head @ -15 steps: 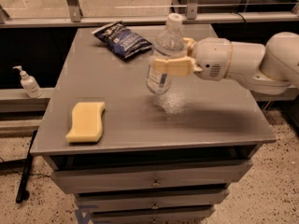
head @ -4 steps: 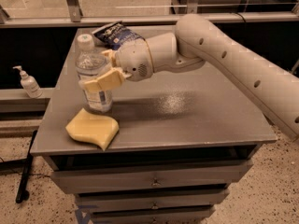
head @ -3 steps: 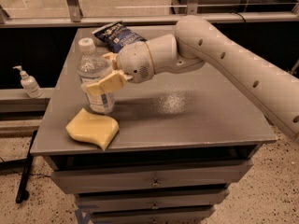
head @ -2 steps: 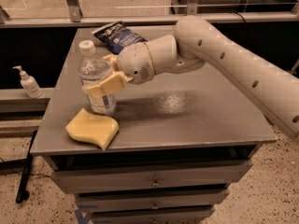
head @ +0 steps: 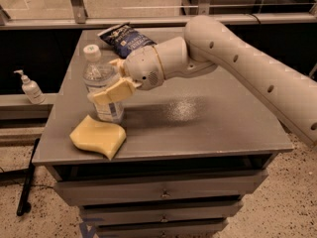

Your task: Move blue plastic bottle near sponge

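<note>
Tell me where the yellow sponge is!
The sponge lies lower left in the camera view, on the table's front edge, right before the bottle the pincer is releasing.

The bottle (head: 97,76) stands on the desk (head: 208,128) near its left edge. The sponge (head: 98,136) lies just in front of it, at the front left corner. The tool (head: 105,80) is releasing the bottle from the right. A bag (head: 126,39) lies behind, at the back edge. A pump dispenser (head: 29,87) stands off the desk, to its left.
</note>
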Available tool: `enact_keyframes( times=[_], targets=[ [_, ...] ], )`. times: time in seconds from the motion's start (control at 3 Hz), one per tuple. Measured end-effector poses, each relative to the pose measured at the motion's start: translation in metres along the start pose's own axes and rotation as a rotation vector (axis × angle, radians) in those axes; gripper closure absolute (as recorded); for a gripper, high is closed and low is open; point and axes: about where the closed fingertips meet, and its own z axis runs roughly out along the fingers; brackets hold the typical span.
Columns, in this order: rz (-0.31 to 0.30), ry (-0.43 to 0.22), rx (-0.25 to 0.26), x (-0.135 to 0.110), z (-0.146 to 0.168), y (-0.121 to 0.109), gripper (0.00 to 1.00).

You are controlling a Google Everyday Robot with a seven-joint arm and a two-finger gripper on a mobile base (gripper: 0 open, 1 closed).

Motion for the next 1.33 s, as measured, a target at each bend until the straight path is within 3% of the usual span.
enact_keyframes(
  times=[0.33, 0.67, 1.0, 1.33],
  targets=[
    [0.007, 0.004, 0.008, 0.002, -0.002, 0.002, 0.05],
    [0.018, 0.000, 0.023, 0.005, -0.007, 0.003, 0.00],
    [0.034, -0.020, 0.107, 0.008, -0.046, 0.005, 0.00],
    [0.030, -0.033, 0.271, 0.011, -0.130, 0.013, 0.00]
  ],
)
